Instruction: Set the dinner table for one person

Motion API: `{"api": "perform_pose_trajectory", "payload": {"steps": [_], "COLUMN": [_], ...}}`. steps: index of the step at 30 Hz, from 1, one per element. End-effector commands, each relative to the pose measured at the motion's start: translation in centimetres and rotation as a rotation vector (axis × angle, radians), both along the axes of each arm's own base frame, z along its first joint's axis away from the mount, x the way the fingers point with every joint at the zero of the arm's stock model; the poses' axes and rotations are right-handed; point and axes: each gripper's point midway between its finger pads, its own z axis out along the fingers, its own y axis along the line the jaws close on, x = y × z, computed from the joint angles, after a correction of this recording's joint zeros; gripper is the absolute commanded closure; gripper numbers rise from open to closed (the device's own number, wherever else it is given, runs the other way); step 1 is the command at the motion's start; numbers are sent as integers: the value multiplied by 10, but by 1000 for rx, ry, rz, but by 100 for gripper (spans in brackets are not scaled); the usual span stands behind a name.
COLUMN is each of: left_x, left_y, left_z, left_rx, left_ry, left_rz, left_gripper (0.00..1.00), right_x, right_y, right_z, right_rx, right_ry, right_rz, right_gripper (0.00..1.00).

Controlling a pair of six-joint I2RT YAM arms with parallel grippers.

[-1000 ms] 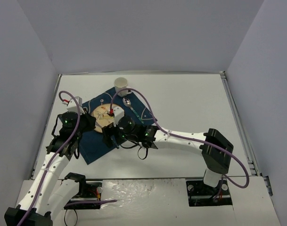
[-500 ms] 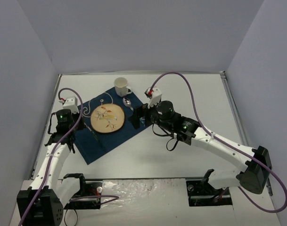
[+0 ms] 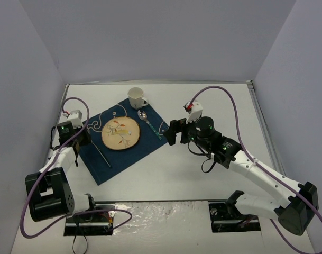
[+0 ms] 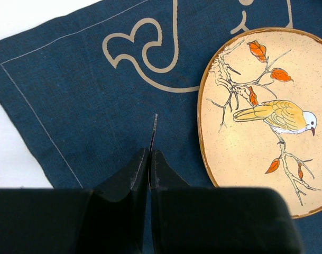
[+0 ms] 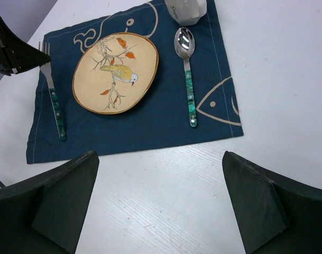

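The white dinner table (image 3: 219, 106) holds a dark blue placemat (image 3: 123, 159) at its left. On the mat lie a round bird-pattern plate (image 3: 120, 134) and a green-handled spoon (image 3: 148, 120) to its right; a green-handled fork (image 3: 101, 153) is to the plate's left. A white cup (image 3: 136, 97) stands at the mat's far corner. My left gripper (image 4: 150, 153) is shut and holds the fork near its tines over the mat's left part; a thin sliver shows between its tips. My right gripper (image 5: 161, 211) is wide open and empty, above bare table (image 5: 166, 201) just off the mat's edge.
Grey walls close in the table at the back, left and right. Purple cables loop above both arms (image 3: 224, 92). The arm bases and a metal strip (image 3: 166, 217) line the near edge.
My right arm has swung back from over the plate to the right of the mat. My left arm has drawn back to the left edge. The plate and fork are now uncovered.
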Motion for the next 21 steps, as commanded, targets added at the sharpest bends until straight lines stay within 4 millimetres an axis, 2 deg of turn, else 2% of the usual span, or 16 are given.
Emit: {"api": "perform_pose_trajectory", "payload": {"steps": [1,9,15,21], "left_x": [35,51,50,45], "left_y": [6,4,16,17], "left_z": [35,22,3,-18], "left_rx": [46,-26,-67,-112], "left_ry": [-158,-174,-139,-92], "left_rz": [-89,-131,-77,-43], "left_gripper": [100,100,97,93], "right_x": [5,10,13,14], "right_y": [-6,-10,-14,-16], "right_z": [23,14,11,8], "right_rx": [53,42,33,27], "right_ry": [-69,-50,-48,-44], "right_rz": [1,-6,-14,-14], "right_gripper": [0,0,0,0]}}
